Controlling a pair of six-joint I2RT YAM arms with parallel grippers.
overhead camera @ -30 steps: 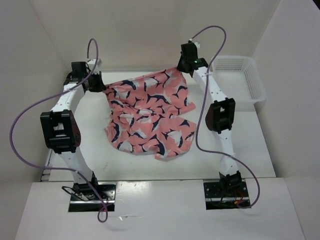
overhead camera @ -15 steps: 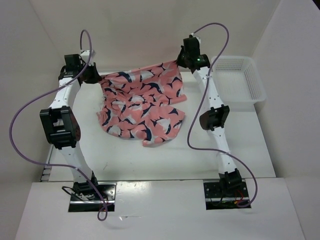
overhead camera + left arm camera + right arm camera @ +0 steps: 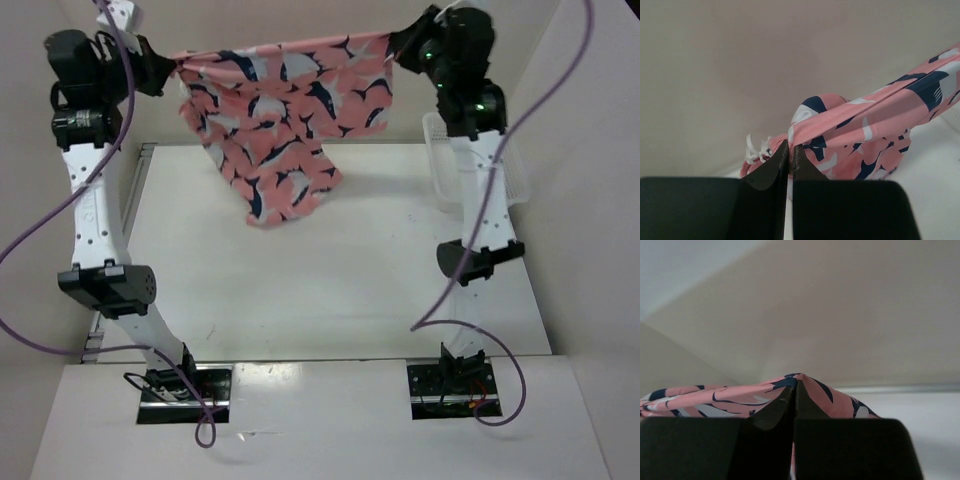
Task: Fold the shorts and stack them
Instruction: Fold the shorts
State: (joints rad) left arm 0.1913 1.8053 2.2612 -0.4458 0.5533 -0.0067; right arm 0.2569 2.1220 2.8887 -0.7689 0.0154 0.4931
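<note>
Both arms have risen sharply since half a second ago, when the shorts lay mostly on the table. Now we hold them stretched along the top of the overhead frame. What looks like a side edge runs taut between the two claws, and the rest hangs toward the upper middle (whether the lowest corner clears the table is hard to tell from above). Our left gripper, at upper left, is pinched tight on one corner beside the white drawstring. Our right gripper, at upper right, is clamped on the other corner. To do this well, we judge we should keep the top edge level, let any swing settle, then lower evenly so the cloth lands flat, away from the white mesh basket at right.
</note>
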